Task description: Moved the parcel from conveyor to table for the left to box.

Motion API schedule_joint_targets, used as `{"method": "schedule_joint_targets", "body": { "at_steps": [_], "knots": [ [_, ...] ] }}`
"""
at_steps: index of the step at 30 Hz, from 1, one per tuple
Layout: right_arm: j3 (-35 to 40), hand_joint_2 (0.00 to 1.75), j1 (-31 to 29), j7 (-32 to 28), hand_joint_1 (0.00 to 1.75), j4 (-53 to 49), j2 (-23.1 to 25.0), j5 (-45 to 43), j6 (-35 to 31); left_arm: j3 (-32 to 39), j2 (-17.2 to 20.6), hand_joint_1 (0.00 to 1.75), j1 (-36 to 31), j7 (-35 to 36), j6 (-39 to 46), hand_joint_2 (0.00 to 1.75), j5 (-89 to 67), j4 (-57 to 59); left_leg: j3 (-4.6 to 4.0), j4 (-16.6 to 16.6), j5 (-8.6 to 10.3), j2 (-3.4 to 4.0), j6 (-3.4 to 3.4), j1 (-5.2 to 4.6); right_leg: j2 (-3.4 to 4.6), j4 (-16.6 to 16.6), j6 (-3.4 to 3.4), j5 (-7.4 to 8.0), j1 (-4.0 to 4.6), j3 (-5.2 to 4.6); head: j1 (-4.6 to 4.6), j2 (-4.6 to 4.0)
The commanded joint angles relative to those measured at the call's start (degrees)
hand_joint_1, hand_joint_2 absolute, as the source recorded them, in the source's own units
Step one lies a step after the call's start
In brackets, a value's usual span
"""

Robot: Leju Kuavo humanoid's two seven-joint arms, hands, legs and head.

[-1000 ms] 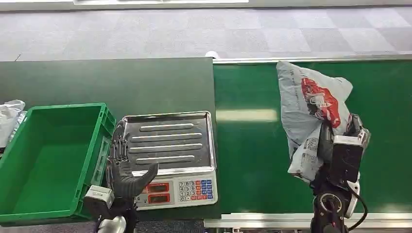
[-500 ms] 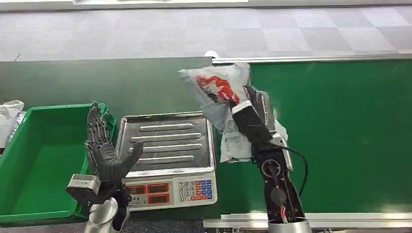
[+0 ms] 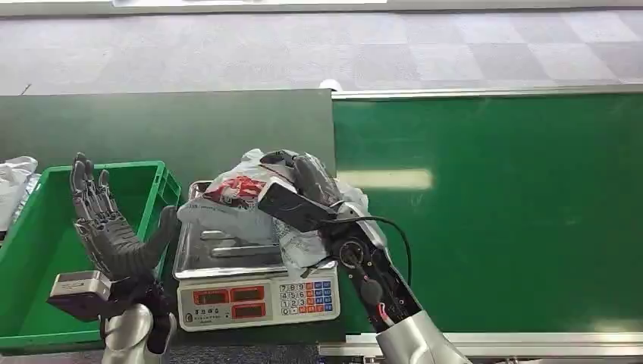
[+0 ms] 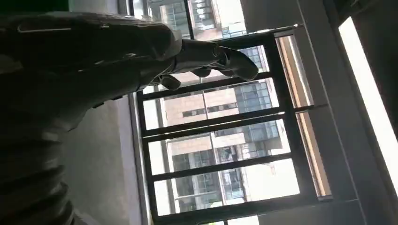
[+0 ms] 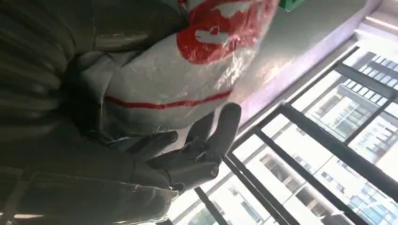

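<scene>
Parcel (image 3: 250, 199), crinkled grey-white plastic with red print, in right hand (image 3: 303, 182); left hand (image 3: 106, 224) spread, empty.

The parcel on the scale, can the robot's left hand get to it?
Probably yes. The left hand is raised, open and holding nothing, just beside the scale. The parcel lies on its tray with nothing between them, though the right hand is gripping it.

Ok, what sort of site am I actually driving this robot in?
Most likely a parcel sorting or packing station, perhaps a test setup in an office building: a green conveyor belt, a weighing scale under the parcel in the right hand, and a green crate.
</scene>
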Motion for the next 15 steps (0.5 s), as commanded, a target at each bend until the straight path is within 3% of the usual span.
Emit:
{"method": "schedule_joint_targets", "body": {
  "at_steps": [1,6,12,15],
  "knots": [
    [1.6,1.75,-5.1,3.1,0.0,8.6,-0.1,0.0,-2.0,2.7,-0.2,0.0,0.5,0.8,0.0,1.75,-0.6,-0.3,0.07,0.0,0.0,0.01,0.01,-0.01,-0.01,0.0,-0.02,-0.01,-0.01,0.05,0.02,0.0],
    [1.4,1.75,-5.0,2.5,0.0,8.8,-0.5,-0.2,-2.1,2.8,-0.4,0.0,0.6,1.0,-0.3,1.75,-0.8,-0.1,0.14,-0.1,-0.02,0.04,0.03,0.0,0.03,-0.1,0.0,0.0,0.01,0.11,0.0,0.0],
    [-0.3,1.75,-3.1,-2.5,0.0,3.6,-0.6,-4.4,-1.8,2.1,-0.5,0.0,0.8,1.2,-1.1,1.75,-2.2,-0.2,0.01,0.0,0.01,-0.02,0.02,0.0,-0.03,0.0,0.0,0.0,0.0,0.0,0.0,0.0],
    [-3.3,1.75,-0.5,-7.5,0.0,-3.2,-0.7,-12.4,1.3,1.0,-0.3,0.0,0.7,1.4,-2.1,1.75,-3.4,0.2,0.05,0.0,0.01,-0.07,0.03,0.01,-0.08,-0.1,-0.01,-0.01,0.01,0.06,0.0,0.0]
  ]
}}
